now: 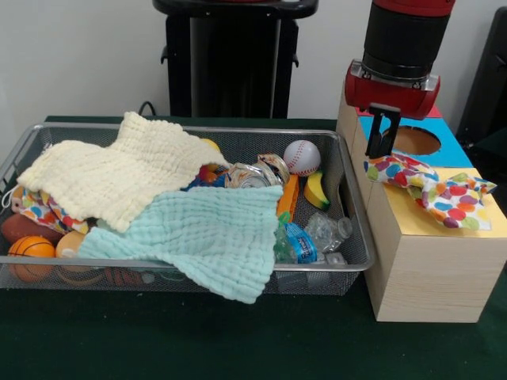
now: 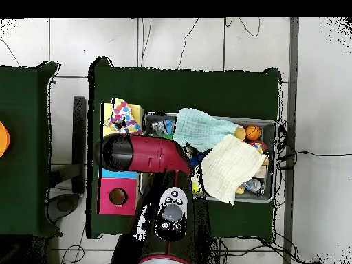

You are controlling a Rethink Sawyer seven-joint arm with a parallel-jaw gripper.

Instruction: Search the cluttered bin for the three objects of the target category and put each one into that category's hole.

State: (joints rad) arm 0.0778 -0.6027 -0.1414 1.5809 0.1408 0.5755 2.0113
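The polka-dot cloth [image 1: 434, 188] lies crumpled on the wooden box's [image 1: 420, 269] yellow top, its long axis running from the blue section's round hole [image 1: 416, 140] outward. The gripper [image 1: 383, 134] hangs at the cloth's hole-side end; whether it grips cannot be told. Beside the box, two cloths, one cream [image 1: 119, 176] and one mint [image 1: 210, 233], cover the wire bin [image 1: 348, 198].

Bin contents under 2 cloths [image 1: 158, 198], arm's upper part [image 1: 408, 32] beyond the top edge.
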